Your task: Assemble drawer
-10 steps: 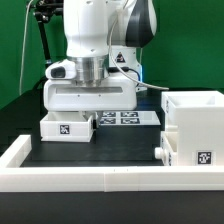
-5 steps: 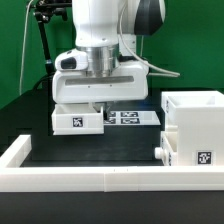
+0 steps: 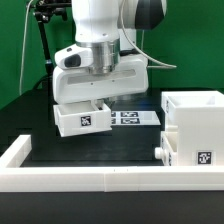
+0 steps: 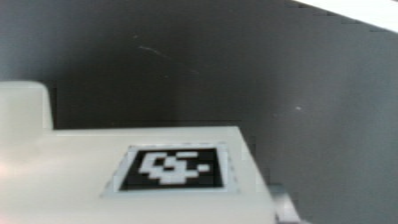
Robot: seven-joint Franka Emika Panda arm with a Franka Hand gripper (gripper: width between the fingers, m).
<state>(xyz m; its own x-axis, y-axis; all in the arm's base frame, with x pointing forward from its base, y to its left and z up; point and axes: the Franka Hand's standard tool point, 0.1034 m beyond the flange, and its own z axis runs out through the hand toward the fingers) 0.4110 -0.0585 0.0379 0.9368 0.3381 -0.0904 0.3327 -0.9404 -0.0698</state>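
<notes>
Low white rail point(image 3: 100, 178) fences the near edge and turns back along the exterior view's left. A bare strip of black table point(image 3: 110, 148) lies open between it and the parts. Larger white drawer housing point(image 3: 195, 120) blocks the exterior view's right, 1 tag on its front. Marker board point(image 3: 132, 117) lies flat behind, partly hidden by the drawer box. Matte dark surface, green wall point(image 3: 20, 60) behind. Small drawer box point(image 3: 84, 120) hangs in the gripper point(image 3: 97, 103), lifted off the table, well apart from the housing, tagged face forward. Fingers reach down onto its top and look clamped on its wall. Wrist view: the box's tagged face point(image 4: 175, 168) close below.
</notes>
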